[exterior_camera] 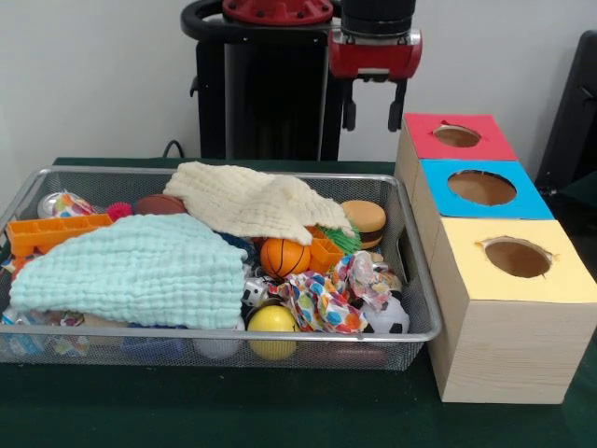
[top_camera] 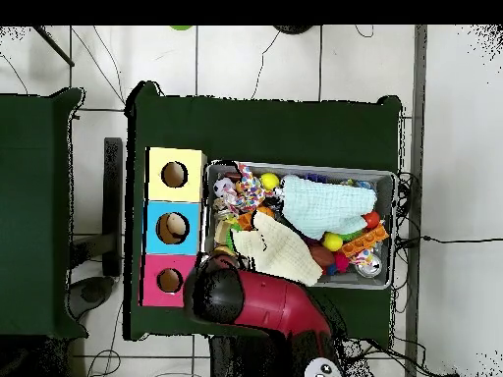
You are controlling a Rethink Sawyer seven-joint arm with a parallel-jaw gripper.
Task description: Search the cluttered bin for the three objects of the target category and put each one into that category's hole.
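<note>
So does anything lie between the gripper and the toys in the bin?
Yes. A cream cloth and a mint cloth are draped over much of the wire bin, hiding the toys beneath. The open gripper hangs above the bin's far edge.

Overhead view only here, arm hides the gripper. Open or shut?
Observer: Open. The gripper has nothing between its fingers.
Operator: Down in the bin?
Observer: No. It hangs well above the bin, up by the far right corner as the front view shows it.
Operator: Anything tucked under the cream cloth?
Observer: A basketball peeks out from under the near edge of the cream cloth.
</note>
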